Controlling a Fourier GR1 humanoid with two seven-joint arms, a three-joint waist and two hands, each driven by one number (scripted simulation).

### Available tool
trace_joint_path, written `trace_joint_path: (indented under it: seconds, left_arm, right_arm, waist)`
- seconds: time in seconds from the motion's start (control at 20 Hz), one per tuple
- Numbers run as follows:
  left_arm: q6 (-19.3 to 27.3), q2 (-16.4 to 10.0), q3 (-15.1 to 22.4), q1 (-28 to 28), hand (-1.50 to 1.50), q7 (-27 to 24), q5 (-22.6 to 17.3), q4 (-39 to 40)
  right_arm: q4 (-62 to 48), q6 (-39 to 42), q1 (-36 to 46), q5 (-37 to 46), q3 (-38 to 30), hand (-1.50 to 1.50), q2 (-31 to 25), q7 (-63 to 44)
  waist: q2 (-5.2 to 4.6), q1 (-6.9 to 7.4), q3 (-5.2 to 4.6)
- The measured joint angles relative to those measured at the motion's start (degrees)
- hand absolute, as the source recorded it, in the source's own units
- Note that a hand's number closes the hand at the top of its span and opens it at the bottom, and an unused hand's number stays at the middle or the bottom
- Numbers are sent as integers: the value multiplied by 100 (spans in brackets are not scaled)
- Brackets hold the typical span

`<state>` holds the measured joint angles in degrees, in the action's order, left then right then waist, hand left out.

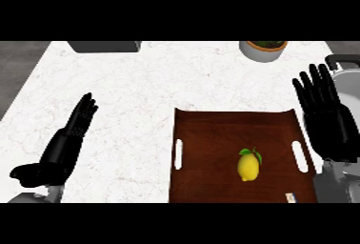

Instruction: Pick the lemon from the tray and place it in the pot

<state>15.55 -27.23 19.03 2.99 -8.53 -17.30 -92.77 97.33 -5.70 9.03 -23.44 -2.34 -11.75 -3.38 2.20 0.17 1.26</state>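
Lemon (247, 167) lies on the brown tray (211, 138), close to its middle, between the 2 handle slots and nearer the right one. Nothing is touching it.

My worry from here is its shape. It is rounded, so if I close on it off-centre I judge it could roll away across the flat tray. The carry is the other risk. The pot (349, 81) shows only as a grey rim at the 2 o'clock edge of my view, partly behind my own hand, so I could clip its wall going over.

The lemon is bright yellow and oval, its long axis running 12 to 6, with a small nub at the 6 o'clock end and a green leaf at 12.

At its 3 o'clock, just beyond the tray, the right hand (329, 124) has its fingers straight, pointing to 12, with nothing in them. The left hand (69, 138) rests well apart at 9 o'clock, also flat-fingered and empty.
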Motion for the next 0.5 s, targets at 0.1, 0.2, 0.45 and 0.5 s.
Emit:
trace_joint_path:
  seconds: [0.1, 0.2, 0.45, 0.5]
  left_arm:
    - [74, 40, -113, 128, 0, 71, 12, -23]
    - [121, 14, -351, 282, 0, 135, -90, -34]
    - [273, 81, -761, 580, 0, 254, -332, 70]
    - [270, 88, -808, 603, 0, 297, -388, 68]
  right_arm:
    - [20, 363, 47, -164, -107, 150, -235, -5]
    - [-75, 1028, 108, -411, -243, 150, -646, 43]
    - [-238, 1961, 230, 438, -422, -150, -2047, 274]
    - [-372, 2058, 117, 715, -463, -150, -2222, 528]
  waist:
    - [-86, -10, -46]
    - [-143, -11, -72]
    - [-233, -53, -140]
    - [-243, -50, -132]
